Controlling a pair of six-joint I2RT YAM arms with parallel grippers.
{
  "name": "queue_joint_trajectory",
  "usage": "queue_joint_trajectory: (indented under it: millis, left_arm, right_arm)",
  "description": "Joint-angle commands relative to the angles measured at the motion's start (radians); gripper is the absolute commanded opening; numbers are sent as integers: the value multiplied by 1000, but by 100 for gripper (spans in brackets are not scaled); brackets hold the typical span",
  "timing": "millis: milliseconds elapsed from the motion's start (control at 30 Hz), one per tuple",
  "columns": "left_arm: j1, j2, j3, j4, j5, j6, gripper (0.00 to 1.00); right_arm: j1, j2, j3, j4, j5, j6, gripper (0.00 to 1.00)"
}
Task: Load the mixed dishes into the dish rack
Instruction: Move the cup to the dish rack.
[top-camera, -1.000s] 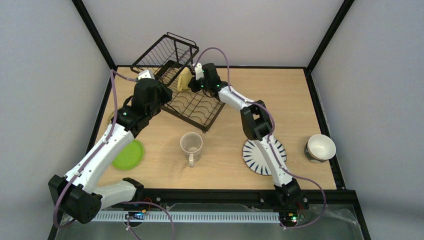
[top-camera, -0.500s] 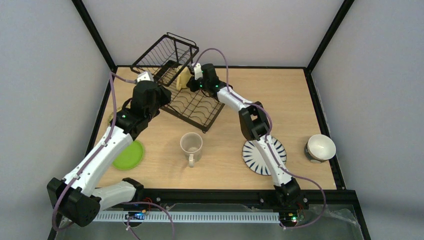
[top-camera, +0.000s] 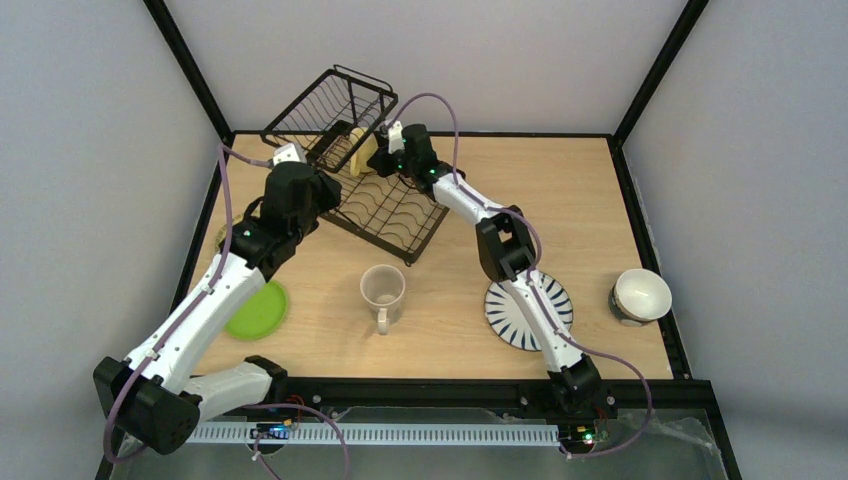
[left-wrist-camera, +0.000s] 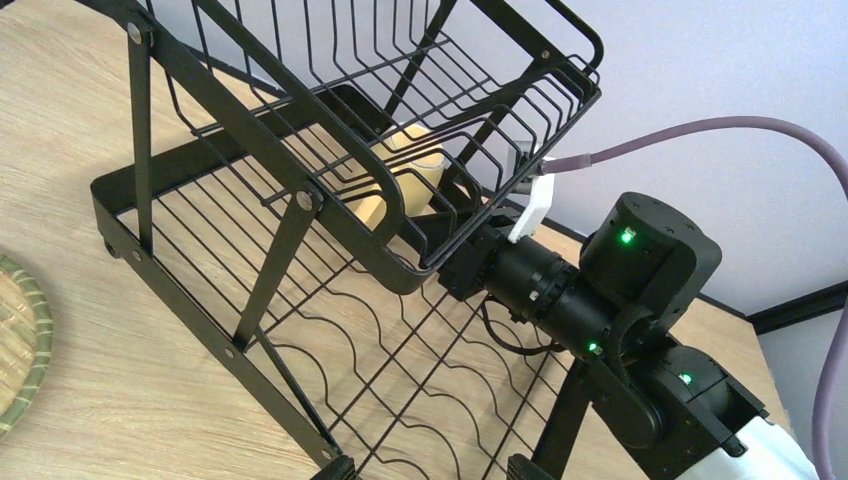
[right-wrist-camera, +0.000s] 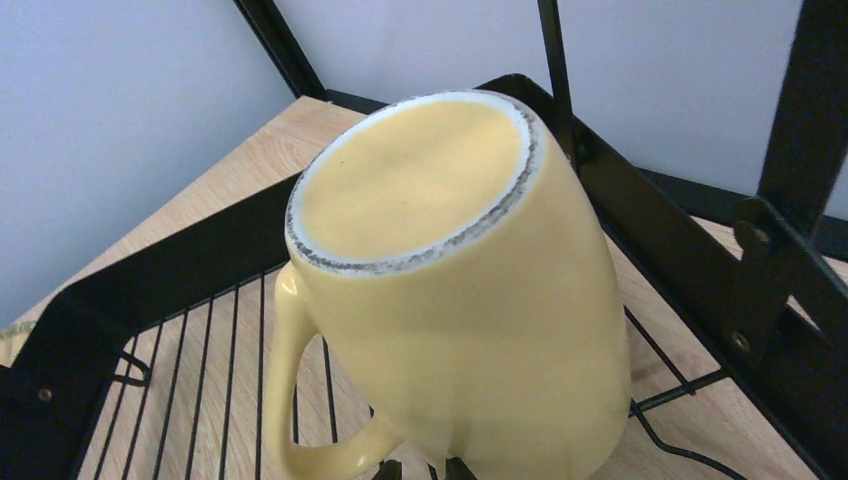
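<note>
The black wire dish rack (top-camera: 390, 215) stands at the back left of the table. Upside down and tilted, a yellow mug (right-wrist-camera: 460, 290) sits on the rack's lower tier, under the raised basket (left-wrist-camera: 480, 110). My right gripper (right-wrist-camera: 422, 468) is opening beside the mug, with only its fingertips showing. In the top view the mug (top-camera: 362, 150) lies just left of the right gripper (top-camera: 385, 155). My left gripper (left-wrist-camera: 430, 470) is open over the rack's wavy base wires, holding nothing. A beige mug (top-camera: 382, 290), a lime-green plate (top-camera: 257, 310), a striped plate (top-camera: 505, 320) and a white bowl (top-camera: 641, 295) are on the table.
A yellow woven plate (left-wrist-camera: 15, 340) lies on the table left of the rack, mostly hidden under my left arm in the top view. Black frame posts (top-camera: 190, 60) and grey walls close in the table. The right arm reaches over the striped plate.
My right arm has pushed the yellow mug leftward, deeper under the raised basket. The left arm has barely moved.
</note>
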Motion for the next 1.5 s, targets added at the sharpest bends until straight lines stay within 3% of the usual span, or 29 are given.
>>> queue_joint_trajectory:
  millis: [0,100,467,867,1267,1467]
  left_arm:
    - [-2,-18,0,-4,-26,17,85]
    - [-2,-17,9,-8,-32,20,86]
    - [-1,-13,14,-15,-48,21,87]
    - [-1,-3,52,-44,-70,25,89]
    - [0,-3,121,-122,-43,-7,91]
    - [0,-61,97,-164,-3,1,92]
  right_arm:
    - [-8,52,49,71,-29,84,25]
    - [-13,76,70,87,-44,130,32]
    - [-25,127,101,154,-77,227,44]
    - [-36,169,156,197,-101,310,47]
    - [-59,-89,11,-123,79,150,61]
    - [-58,-368,-252,-184,188,114,65]
